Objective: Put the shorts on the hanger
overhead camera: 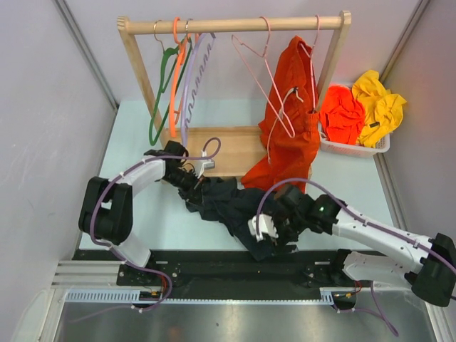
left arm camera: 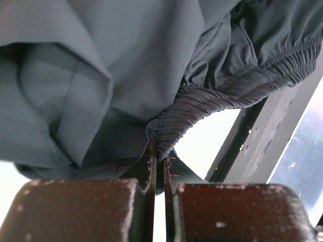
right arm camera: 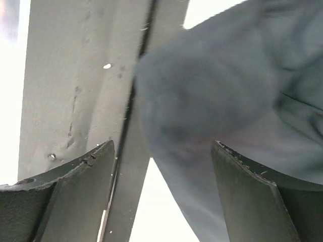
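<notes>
The pale worktop [overhead camera: 142, 214] carries a wooden rack [overhead camera: 235, 26] at 12 o'clock, its round rail hung with several hangers. The shorts [overhead camera: 228, 199] lie crumpled at the worktop's middle. Their long axis runs from 10 o'clock to 4 o'clock, between the two arms, with the gathered waistband end toward 10 o'clock. Their fabric is dark, thin and smooth with soft folds, and the waistband [left arm camera: 222, 98] is tightly ribbed elastic.

An orange garment [overhead camera: 292, 121] hangs limp from the rail at 1 o'clock, and a white basket [overhead camera: 356, 149] at 2 o'clock holds orange and yellow cloth.

The left arm [overhead camera: 135, 174] reaches in from 9 o'clock. Its jaws are clenched on the waistband's edge, with the elastic pinched between the flat dark fingertips [left arm camera: 149, 160].

The right arm [overhead camera: 370, 229] comes from 4 o'clock. Its jaws stand released and wide at the shorts' near end. A blurred bulge of fabric [right arm camera: 202, 101] sits between them, and contact cannot be told.

The hanger [overhead camera: 259, 82], a thin pale-pink rod bent into a triangle, hangs by its hook from the rail, well apart from the shorts.
</notes>
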Robot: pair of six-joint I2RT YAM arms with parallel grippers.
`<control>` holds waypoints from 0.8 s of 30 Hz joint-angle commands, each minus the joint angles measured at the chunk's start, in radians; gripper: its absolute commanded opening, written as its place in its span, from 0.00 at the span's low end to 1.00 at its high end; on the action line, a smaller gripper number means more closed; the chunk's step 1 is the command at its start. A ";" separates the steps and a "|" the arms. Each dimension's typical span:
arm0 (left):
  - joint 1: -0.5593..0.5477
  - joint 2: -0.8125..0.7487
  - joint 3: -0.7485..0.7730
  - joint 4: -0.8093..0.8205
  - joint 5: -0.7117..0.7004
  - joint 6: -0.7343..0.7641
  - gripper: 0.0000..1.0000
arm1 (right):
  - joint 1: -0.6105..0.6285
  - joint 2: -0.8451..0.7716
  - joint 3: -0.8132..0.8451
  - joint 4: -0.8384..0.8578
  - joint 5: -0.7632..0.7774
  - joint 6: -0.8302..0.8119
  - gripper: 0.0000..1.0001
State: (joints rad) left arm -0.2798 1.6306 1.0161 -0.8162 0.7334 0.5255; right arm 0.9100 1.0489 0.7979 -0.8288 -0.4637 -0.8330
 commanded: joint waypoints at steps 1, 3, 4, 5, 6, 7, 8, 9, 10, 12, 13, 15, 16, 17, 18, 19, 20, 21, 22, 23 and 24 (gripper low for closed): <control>0.031 -0.015 0.030 0.029 0.037 -0.050 0.00 | 0.090 0.006 -0.065 0.074 0.057 -0.099 0.82; 0.042 -0.023 0.021 0.029 0.035 -0.051 0.00 | 0.102 0.022 -0.095 0.124 0.083 -0.124 0.82; 0.044 -0.031 0.009 0.029 0.037 -0.050 0.00 | 0.110 0.031 -0.132 0.146 0.097 -0.132 0.82; 0.048 -0.037 0.001 0.029 0.032 -0.048 0.00 | 0.122 0.060 -0.150 0.181 0.143 -0.140 0.83; 0.050 -0.043 -0.005 0.029 0.032 -0.048 0.00 | 0.125 0.078 -0.166 0.247 0.164 -0.143 0.82; 0.053 -0.051 -0.019 0.029 0.028 -0.042 0.00 | 0.124 0.104 -0.190 0.278 0.186 -0.146 0.80; 0.056 -0.067 -0.027 0.029 0.020 -0.036 0.00 | 0.116 0.146 -0.196 0.313 0.239 -0.131 0.77; 0.056 -0.078 -0.034 0.029 0.012 -0.024 0.00 | 0.112 0.164 -0.201 0.377 0.262 -0.118 0.65; 0.056 -0.089 -0.046 0.023 0.008 -0.016 0.00 | 0.101 0.174 -0.200 0.401 0.282 -0.103 0.54; 0.057 -0.124 -0.059 0.012 -0.006 0.005 0.00 | 0.072 0.148 -0.193 0.436 0.335 -0.060 0.23; 0.057 -0.136 -0.066 -0.009 -0.008 0.036 0.00 | 0.060 0.125 -0.187 0.425 0.339 -0.051 0.13; 0.057 -0.192 -0.076 -0.038 -0.017 0.115 0.00 | 0.015 0.027 -0.131 0.311 0.295 -0.025 0.00; 0.056 -0.219 -0.089 -0.063 -0.019 0.142 0.00 | -0.003 -0.016 -0.097 0.248 0.245 -0.025 0.00; 0.053 -0.245 -0.093 -0.081 -0.022 0.172 0.01 | -0.022 -0.056 -0.073 0.196 0.162 -0.012 0.00; 0.050 -0.296 -0.099 -0.102 -0.022 0.201 0.00 | -0.037 -0.093 -0.024 0.107 0.133 0.000 0.00; 0.047 -0.316 -0.100 -0.160 -0.016 0.271 0.00 | -0.051 -0.172 0.001 0.062 0.105 0.026 0.00; 0.041 -0.336 -0.100 -0.196 -0.011 0.309 0.01 | -0.054 -0.202 0.021 0.024 0.061 0.037 0.00; 0.036 -0.354 -0.099 -0.234 -0.009 0.382 0.00 | -0.054 -0.234 0.062 -0.040 0.045 0.052 0.00; 0.030 -0.383 -0.096 -0.308 -0.012 0.419 0.00 | -0.054 -0.272 0.081 -0.064 0.030 0.075 0.00; 0.012 -0.400 -0.096 -0.339 -0.017 0.450 0.00 | -0.057 -0.285 0.101 -0.081 0.016 0.086 0.00; -0.002 -0.419 -0.099 -0.362 -0.028 0.497 0.01 | -0.059 -0.289 0.115 -0.088 0.019 0.095 0.00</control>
State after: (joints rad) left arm -0.2443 1.2884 0.9199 -0.9863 0.7094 0.7834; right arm 0.8581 0.8257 0.8261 -0.7525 -0.3363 -0.8143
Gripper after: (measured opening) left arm 0.028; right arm 0.010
